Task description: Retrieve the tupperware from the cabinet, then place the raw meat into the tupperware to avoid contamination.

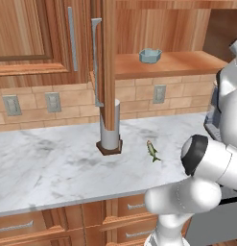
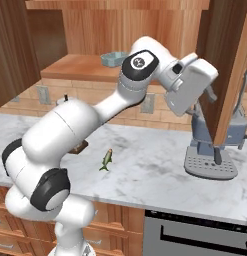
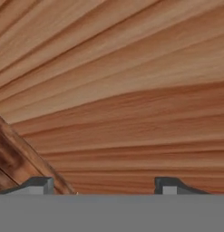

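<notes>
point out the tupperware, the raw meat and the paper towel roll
tupperware (image 1: 150, 55), left base view, front wall
raw meat (image 1: 152, 151), left base view, mid body
paper towel roll (image 1: 110, 137), left base view, lower side
</notes>
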Controlling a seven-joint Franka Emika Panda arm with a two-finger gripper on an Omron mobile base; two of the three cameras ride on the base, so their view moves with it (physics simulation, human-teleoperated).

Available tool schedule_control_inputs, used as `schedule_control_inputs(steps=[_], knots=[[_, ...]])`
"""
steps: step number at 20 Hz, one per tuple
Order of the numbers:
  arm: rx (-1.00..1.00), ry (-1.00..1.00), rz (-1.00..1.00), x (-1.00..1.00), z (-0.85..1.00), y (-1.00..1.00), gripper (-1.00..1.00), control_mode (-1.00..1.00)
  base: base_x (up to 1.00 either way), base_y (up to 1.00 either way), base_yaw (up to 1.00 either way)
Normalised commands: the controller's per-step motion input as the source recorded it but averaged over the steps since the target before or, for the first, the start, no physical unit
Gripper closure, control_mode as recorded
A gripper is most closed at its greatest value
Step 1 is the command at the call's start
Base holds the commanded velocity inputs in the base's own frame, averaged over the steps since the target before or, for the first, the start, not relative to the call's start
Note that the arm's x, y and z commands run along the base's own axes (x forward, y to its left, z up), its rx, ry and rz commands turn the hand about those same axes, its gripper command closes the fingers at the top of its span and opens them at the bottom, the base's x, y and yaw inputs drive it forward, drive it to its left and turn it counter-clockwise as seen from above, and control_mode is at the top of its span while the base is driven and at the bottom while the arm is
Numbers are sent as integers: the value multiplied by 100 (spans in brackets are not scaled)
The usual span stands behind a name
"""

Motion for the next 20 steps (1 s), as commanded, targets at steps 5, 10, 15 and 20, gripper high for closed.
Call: schedule_control_inputs(steps=[5,10,15,20], knots=[[0,-3,0,1,-15,5,-100,-100,0,0,0],[-10,-5,5,0,4,51,-100,-100,0,0,0],[-15,-6,8,1,16,63,-100,-100,0,0,0],[-7,1,11,36,0,80,-100,-100,0,0,0]])
